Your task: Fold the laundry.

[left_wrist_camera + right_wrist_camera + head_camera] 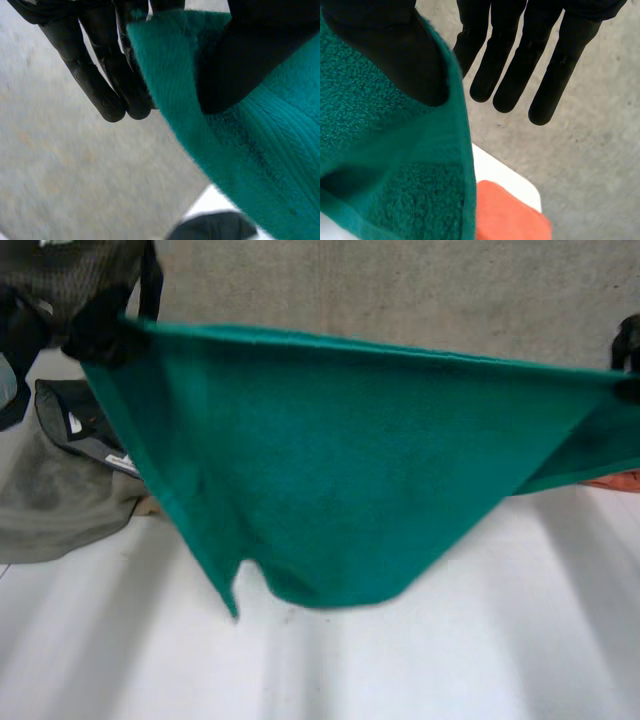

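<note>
At the far left a soft heap lies on the white table (400,670). It is a limp, matt grey cloth (50,510), creased and flattened, with a black garment (75,425) carrying small white marks on top of it.

Above that heap the left hand (100,335) grasps one top corner of the green towel (330,470). In the left wrist view the thumb is clamped down on the fuzzy face of the cloth. The black fingers (107,80) lie behind its edge, so the corner is pinched between them.

The towel hangs in the air between the two hands, over the middle of the table. Its top edge is pulled nearly straight and slopes a little lower toward the right. Below that edge the cloth sags into a broad rounded pouch, with one loose corner dangling as a point at the left of the pouch. Whether the lowest fold touches the table cannot be told. Up close the fabric is thick looped terry with a flat hemmed border.

The right hand (628,345) holds the other top corner. In the right wrist view its thumb pins the cloth against the hand. The remaining fingers (540,75) stretch out straight, clear of the towel.

Under that hand an orange cloth (510,210) lies by a rounded corner of the table.

The tabletop is smooth and white, with soft bands of light across it. Beyond it lies a grey surface (400,290), mottled and rough like concrete.
</note>
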